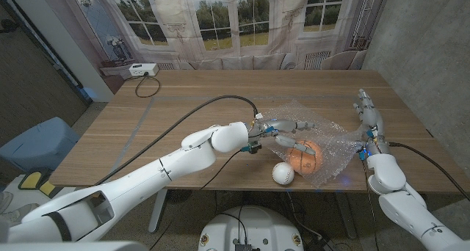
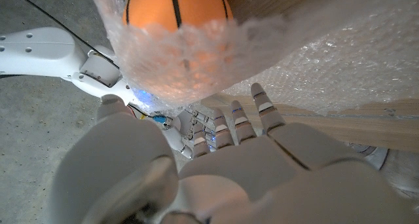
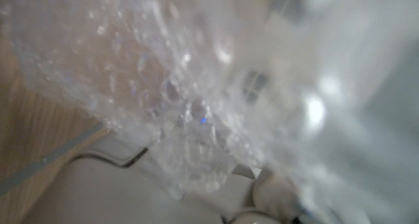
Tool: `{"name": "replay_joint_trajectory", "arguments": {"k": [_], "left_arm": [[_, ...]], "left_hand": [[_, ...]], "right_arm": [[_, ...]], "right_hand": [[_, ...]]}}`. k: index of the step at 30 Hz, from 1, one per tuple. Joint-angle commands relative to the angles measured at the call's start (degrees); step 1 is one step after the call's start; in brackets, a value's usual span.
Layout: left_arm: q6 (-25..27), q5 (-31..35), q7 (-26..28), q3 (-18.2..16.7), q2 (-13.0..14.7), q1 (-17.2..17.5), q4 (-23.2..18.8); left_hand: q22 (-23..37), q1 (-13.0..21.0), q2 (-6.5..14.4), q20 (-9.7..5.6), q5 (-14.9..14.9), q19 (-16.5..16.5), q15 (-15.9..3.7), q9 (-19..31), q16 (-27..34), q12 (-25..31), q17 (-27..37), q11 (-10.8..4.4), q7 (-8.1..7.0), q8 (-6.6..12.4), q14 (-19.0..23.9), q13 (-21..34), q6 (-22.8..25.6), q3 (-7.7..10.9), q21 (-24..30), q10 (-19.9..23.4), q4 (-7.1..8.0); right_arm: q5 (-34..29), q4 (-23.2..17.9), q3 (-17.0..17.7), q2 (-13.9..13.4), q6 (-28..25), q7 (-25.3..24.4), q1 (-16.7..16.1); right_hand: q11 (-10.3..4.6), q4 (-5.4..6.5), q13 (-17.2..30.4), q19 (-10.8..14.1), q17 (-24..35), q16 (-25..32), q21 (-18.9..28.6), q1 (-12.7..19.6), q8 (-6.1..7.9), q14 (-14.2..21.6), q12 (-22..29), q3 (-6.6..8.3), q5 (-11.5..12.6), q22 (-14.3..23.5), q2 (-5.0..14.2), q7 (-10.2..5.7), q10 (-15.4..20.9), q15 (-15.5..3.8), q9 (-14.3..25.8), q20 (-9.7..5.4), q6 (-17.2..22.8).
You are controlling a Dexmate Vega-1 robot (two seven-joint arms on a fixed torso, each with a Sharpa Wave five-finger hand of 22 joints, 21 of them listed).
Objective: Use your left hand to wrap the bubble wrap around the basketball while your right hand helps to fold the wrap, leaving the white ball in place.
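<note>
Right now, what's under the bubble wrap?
The basketball sits under the bubble wrap, its orange showing through, partly bare on the near side. The table lies beneath. Anything else under the crumpled sheet can't be made out.

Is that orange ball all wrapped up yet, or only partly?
Only partly. The bubble wrap covers part of the basketball, but bare orange with black lines shows past the wrap's edge.

A white power strip [image 1: 143, 70] with a black cord [image 1: 147, 86] is lying on the wooden table [image 1: 183, 104], far from the fingers.
</note>
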Motion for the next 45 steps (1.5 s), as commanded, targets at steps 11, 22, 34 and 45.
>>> {"name": "replay_joint_trajectory", "arguments": {"k": [11, 22, 34, 45], "left_arm": [[-3.1, 23.6, 0.5, 6.8, -0.7, -3.3, 1.6], [-3.9, 16.8, -2.4, 5.7, -3.5, -3.4, 6.6], [-4.1, 20.4, 2.5, 6.1, -3.4, -2.9, 7.4], [-4.9, 25.5, 10.5, 5.7, -3.2, -1.4, 8.0]], "left_hand": [[0.0, 7.2, 0.6, -0.69, 0.0, 7.6, -2.01, 0.1, 1.3, 1.0, -0.2, -1.36, -0.73, 0.31, 5.0, 0.0, 1.0, 1.64, 2.3, 2.4, -3.90], [-0.5, 13.0, 3.9, -8.48, -3.9, 31.0, -7.52, 0.4, 4.3, 4.0, -0.2, -1.75, 3.80, 1.98, 25.9, 0.0, 8.2, 4.51, 10.5, 14.4, -6.88], [-0.7, 24.8, 8.5, -15.63, -6.1, 41.0, -14.51, 1.4, 4.8, 8.4, -0.3, -5.77, 10.00, 8.08, 45.4, 0.9, 32.3, 12.85, 15.4, 32.5, -10.01], [0.4, 34.2, 10.1, -17.86, -5.6, 43.9, -16.52, 4.8, 10.3, 16.7, 4.0, -6.99, 12.44, 16.56, 61.8, 9.0, 50.0, 20.16, 21.0, 49.3, -9.92]], "right_arm": [[-0.6, 3.8, 0.4, 3.7, 7.2, -1.9, -3.3], [-1.1, 3.1, 0.9, 3.5, 6.1, -2.7, -3.8], [-1.2, 3.3, 0.6, 3.2, 4.8, -2.8, -2.8], [-1.2, 3.6, 0.4, 3.0, 3.9, -3.0, -1.9]], "right_hand": [[0.19, -0.15, 0.3, 0.0, 0.1, 0.3, 0.2, -0.1, 0.13, 0.1, 0.0, 0.05, 0.3, 0.2, 0.19, -0.42, 0.2, 0.51, 0.1, -0.30, -0.1], [0.19, -0.17, 0.3, 0.0, 0.1, 0.3, 0.2, -0.1, 0.14, 0.2, 0.0, 0.04, 0.3, 0.2, 0.22, -0.42, 0.3, 0.85, 0.1, -0.32, -0.1], [0.14, -0.19, 0.3, 0.0, 0.2, 0.3, 0.2, -0.1, 0.11, 0.3, 0.0, 0.04, 0.3, 0.2, 0.28, -0.55, 0.3, 0.80, 0.1, -0.15, -0.1], [0.10, -0.22, 0.3, 0.1, 0.1, 0.3, 0.3, -0.1, 0.10, 0.4, 0.0, 0.07, 0.4, 0.2, 0.36, -0.58, 0.2, 0.87, 0.1, -0.15, -0.2]]}}
